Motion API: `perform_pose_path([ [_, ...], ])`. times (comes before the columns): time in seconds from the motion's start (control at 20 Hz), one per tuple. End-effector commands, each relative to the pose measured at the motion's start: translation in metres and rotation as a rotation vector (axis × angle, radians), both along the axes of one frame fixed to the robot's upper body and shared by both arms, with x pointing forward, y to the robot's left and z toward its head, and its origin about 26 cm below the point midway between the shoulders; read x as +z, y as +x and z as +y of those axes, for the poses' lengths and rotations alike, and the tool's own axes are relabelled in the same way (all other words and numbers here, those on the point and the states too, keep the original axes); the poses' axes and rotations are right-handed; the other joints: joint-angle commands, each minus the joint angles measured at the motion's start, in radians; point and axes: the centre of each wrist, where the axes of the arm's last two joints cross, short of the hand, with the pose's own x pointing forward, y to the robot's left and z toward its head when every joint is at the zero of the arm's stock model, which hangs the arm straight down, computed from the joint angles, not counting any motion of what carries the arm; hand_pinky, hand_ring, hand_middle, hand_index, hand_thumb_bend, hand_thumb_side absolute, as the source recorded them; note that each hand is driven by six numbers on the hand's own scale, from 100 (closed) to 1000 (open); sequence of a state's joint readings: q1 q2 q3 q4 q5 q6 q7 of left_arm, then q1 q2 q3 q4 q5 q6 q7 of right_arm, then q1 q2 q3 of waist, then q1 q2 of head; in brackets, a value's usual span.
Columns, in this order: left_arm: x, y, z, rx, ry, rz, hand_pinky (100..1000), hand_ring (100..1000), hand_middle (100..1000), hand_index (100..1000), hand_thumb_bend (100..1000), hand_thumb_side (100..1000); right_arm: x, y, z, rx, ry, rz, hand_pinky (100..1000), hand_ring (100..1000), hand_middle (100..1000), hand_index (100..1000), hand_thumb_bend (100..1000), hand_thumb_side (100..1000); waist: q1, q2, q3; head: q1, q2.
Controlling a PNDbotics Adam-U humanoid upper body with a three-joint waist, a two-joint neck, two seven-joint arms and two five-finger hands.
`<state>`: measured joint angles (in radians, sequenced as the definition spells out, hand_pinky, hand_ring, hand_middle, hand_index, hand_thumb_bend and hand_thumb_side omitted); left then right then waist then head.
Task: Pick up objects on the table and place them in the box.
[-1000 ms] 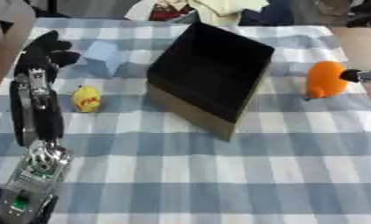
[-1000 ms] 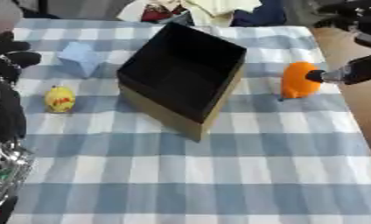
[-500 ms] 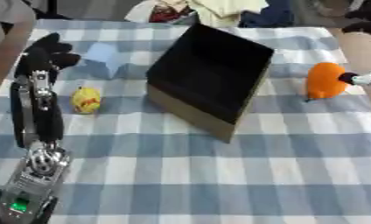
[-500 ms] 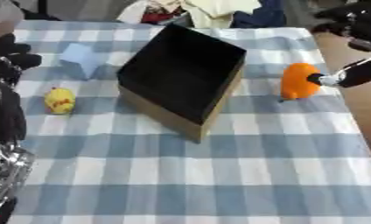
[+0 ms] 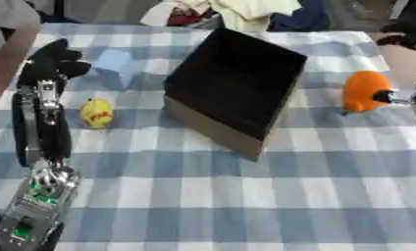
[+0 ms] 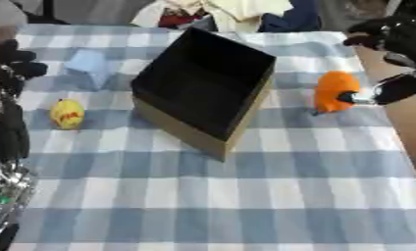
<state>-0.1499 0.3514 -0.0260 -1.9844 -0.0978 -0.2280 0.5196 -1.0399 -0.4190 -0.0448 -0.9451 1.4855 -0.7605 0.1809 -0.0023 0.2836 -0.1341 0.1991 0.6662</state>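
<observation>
Right hand [image 6: 399,87]: fingers' state could not be told; orange object [image 6: 335,91] was not touched.
Left hand [image 5: 50,62]: fingers open, nothing held.
Box [image 5: 233,88]: stood mid-table.

The robot's left arm [image 5: 41,125] is built of narrow black bars with a silver strip of small fittings running between them, and it ends in an all-black left hand [image 5: 50,61]. Below the black bars, toward the near edge of the blue-checked desk [image 5: 246,196], sits a silver metal joint [image 5: 50,182], and under it a grey housing with a small green mark [image 5: 22,229]. The right hand [image 6: 392,37] is black too, with a dark forearm piece [image 6: 399,87] carrying a short silvery tip.
</observation>
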Motion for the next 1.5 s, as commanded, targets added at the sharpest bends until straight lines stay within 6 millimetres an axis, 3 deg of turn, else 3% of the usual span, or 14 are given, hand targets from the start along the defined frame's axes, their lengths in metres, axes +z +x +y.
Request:
perform_pose_path([
  [0.05, 0.007, -0.001, 0.0, -0.006, 0.011, -0.025, 673, 597, 599, 774, 147, 869, 0.016, 0.001, -0.001, -0.014, -0.043, -0.031, 938, 971, 960, 950, 668, 941, 0.001, -0.016, 0.002, -0.002, -0.013],
  [0.25, 0.007, -0.001, 0.0, -0.007, 0.015, -0.024, 671, 593, 597, 772, 138, 854, 0.014, 0.003, 0.001, -0.022, -0.058, -0.037, 939, 969, 958, 948, 596, 951, 0.003, -0.014, 0.003, -0.002, -0.013],
  [0.45, 0.008, -0.001, 0.0, -0.01, 0.019, -0.024, 670, 588, 593, 770, 134, 849, 0.011, 0.005, 0.002, -0.02, -0.062, -0.041, 934, 963, 951, 944, 523, 894, 0.004, -0.013, 0.003, -0.002, -0.013],
  [0.7, 0.007, -0.001, 0.0, -0.011, 0.021, -0.023, 670, 585, 591, 768, 131, 846, 0.007, 0.007, 0.004, -0.02, -0.066, -0.027, 919, 956, 947, 949, 504, 863, 0.004, -0.011, 0.007, -0.002, -0.014],
  [0.9, 0.007, -0.001, -0.001, -0.012, 0.023, -0.023, 670, 583, 589, 766, 128, 842, 0.003, 0.009, 0.003, -0.029, -0.064, -0.004, 911, 951, 940, 955, 529, 895, 0.005, -0.009, 0.012, -0.002, -0.014],
  [1.05, 0.008, 0.0, -0.001, -0.015, 0.025, -0.023, 670, 582, 587, 766, 121, 832, -0.002, 0.011, 0.003, -0.036, -0.057, 0.028, 915, 959, 930, 965, 628, 951, 0.006, -0.007, 0.013, -0.003, -0.017],
  [1.5, 0.008, 0.0, -0.002, -0.024, 0.034, -0.02, 670, 579, 585, 764, 117, 829, -0.018, 0.019, -0.001, -0.076, 0.02, 0.218, 945, 992, 910, 1000, 710, 910, 0.011, -0.005, 0.02, -0.011, -0.02],
])
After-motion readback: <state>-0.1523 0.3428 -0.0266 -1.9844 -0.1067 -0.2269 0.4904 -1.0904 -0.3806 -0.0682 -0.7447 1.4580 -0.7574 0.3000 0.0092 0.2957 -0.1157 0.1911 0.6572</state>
